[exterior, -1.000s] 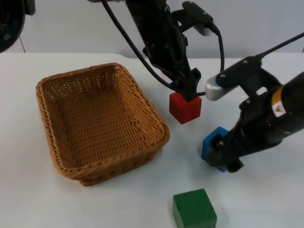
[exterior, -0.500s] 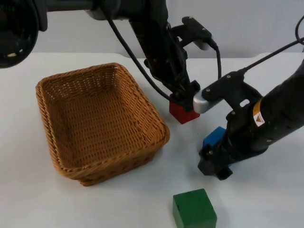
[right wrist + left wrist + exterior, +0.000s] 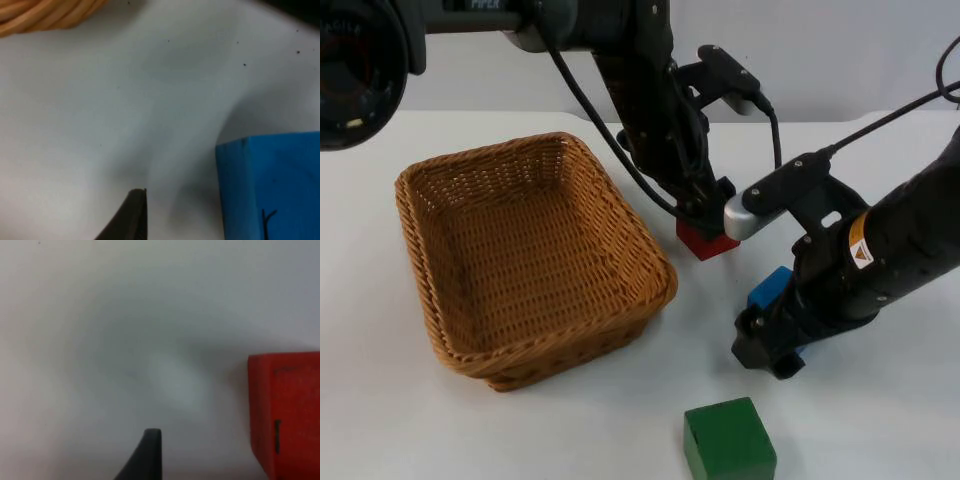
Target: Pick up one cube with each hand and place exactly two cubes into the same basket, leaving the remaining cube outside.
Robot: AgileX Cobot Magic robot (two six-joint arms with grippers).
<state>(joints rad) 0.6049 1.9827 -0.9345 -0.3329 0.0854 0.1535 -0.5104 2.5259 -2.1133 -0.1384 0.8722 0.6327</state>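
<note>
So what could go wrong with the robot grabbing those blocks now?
The left gripper is low over the red cube, which sits off to one side of its fingertip in the left wrist view, so it might nudge the cube instead of catching it. The right gripper is down at the blue cube, close to the left arm, so the two could bump.
</note>
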